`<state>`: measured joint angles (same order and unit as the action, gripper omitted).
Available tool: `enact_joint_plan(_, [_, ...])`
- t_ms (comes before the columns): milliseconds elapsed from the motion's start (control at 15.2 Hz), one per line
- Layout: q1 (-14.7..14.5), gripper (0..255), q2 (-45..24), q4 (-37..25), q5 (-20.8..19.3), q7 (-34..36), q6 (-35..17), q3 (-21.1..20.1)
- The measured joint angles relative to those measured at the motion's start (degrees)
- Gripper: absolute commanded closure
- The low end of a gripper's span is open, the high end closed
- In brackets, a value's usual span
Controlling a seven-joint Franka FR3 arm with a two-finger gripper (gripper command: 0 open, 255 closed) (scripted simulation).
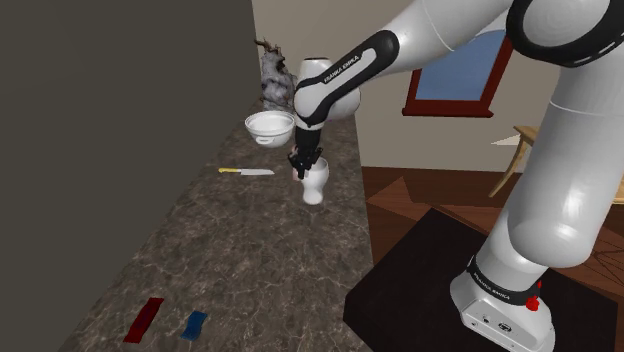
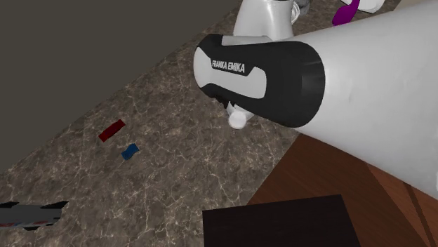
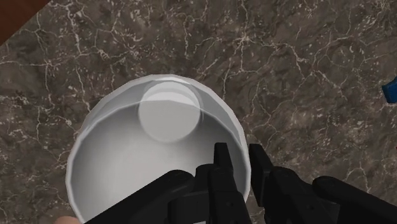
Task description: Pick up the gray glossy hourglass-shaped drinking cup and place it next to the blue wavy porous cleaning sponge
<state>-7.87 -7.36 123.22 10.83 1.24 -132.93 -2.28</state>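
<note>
Black two-finger gripper (image 3: pixel 239 156) of the white Franka arm pinches the rim of the pale grey-white hourglass-shaped cup (image 3: pixel 159 146), one finger inside the mouth and one outside, the gap between them barely wider than the wall. In the shoulder view the cup hangs upright under the gripper (image 1: pixel 303 168) over the dark marbled countertop (image 1: pixel 230 250), near its wooden-floor edge (whether its base touches the stone cannot be told). A yellow-handled knife (image 1: pixel 247 171) and a white bowl (image 1: pixel 269 126) lie just beyond it. The blue sponge (image 1: pixel 193 323) sits well apart at the counter's near end, beside a red strip (image 1: pixel 146 320).
</note>
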Motion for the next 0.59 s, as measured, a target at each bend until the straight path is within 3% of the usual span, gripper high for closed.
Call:
enact_joint_plan(264, [0.0, 255, 1.7, -1.2, -0.4, 0.6, 2.8, 0.0])
enact_joint_plan(594, [-3.0, 255, 2.9, 0.0, -0.9, 6.3, 2.1, -2.4])
